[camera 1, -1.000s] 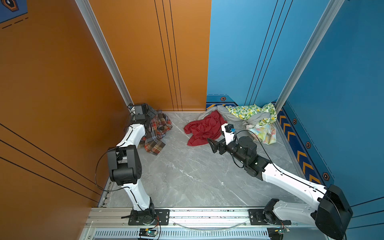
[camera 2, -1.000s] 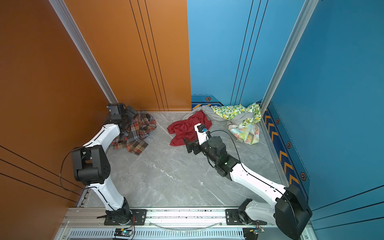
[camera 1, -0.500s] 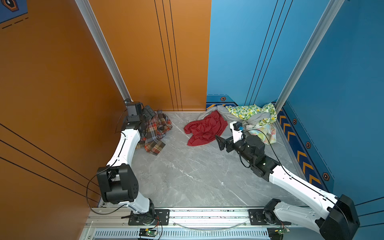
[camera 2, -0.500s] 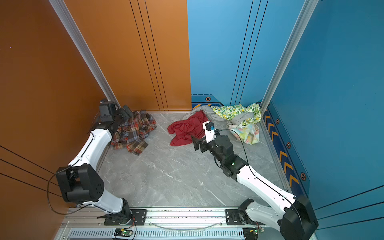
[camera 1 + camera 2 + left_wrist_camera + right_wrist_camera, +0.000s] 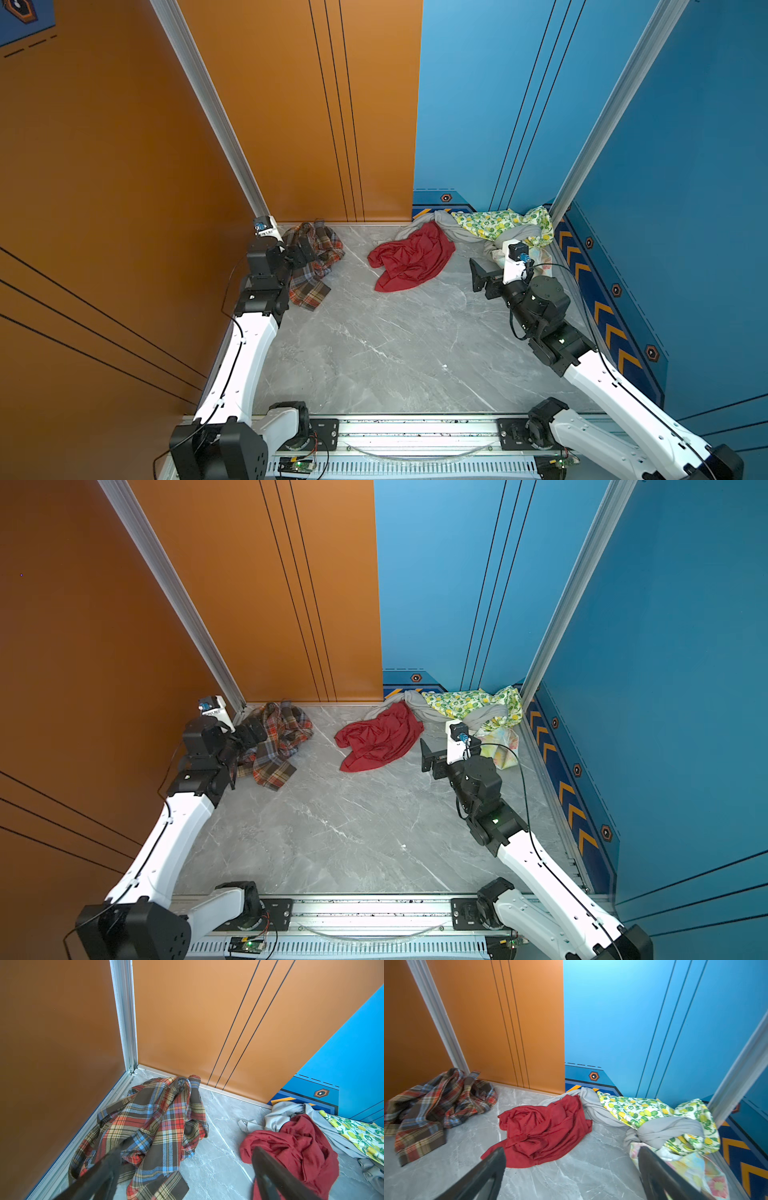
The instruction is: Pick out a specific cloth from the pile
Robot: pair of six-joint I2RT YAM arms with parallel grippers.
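"Plaid cloth (image 5: 322, 270): where does it lie?"

"Crumpled on the grey marble desk (image 5: 395, 340), in the far left corner, one edge against the foot of the orange wall (image 5: 291, 124). Brown, red and blue checks show clearly in my left wrist view."

"And the pile?"

"The pile (image 5: 486, 717) sits in the far right corner, under the blue wall (image 5: 478, 104). A lemon-print cloth (image 5: 494, 219) lies along the back with a grey cloth (image 5: 670, 1128) twisted over it, and a pastel floral fabric (image 5: 695, 1172) is at the near edge. A red cloth (image 5: 411, 262) spills out toward the middle. A strip of bare desk lies between the red cloth and the plaid."

"Your end effectors?"

"My left end effector (image 5: 301, 254) hangs at the plaid's near left side, jaws spread wide, gripping nothing. In the wrist view one finger (image 5: 99, 1176) crosses the fabric, but I cannot tell whether it touches. My right end effector (image 5: 482, 279) is high over bare desk between the red cloth and the floral fabric, jaws likewise wide apart and empty."
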